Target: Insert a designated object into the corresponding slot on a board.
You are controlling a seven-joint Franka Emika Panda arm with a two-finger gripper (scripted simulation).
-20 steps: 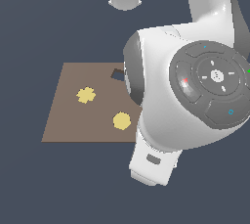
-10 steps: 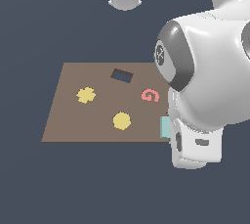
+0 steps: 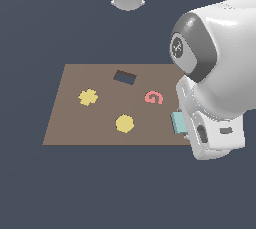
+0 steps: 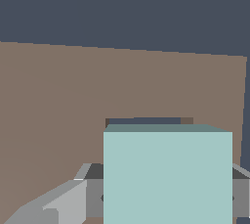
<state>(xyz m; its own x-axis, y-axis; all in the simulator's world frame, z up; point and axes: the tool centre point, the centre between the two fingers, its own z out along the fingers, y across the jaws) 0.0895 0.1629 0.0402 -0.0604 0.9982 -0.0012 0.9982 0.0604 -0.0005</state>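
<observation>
Clamped on the teal tile (image 4: pixel 167 176) between gripper (image 4: pixel 166 193) fingers; square slot (image 4: pixel 143 121) just beyond the tile's far edge, sides roughly parallel; board (image 3: pixel 75 123) below.

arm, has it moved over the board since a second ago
Yes. The arm has swung toward the exterior view's right, uncovering the board and its pink G shape.
</observation>
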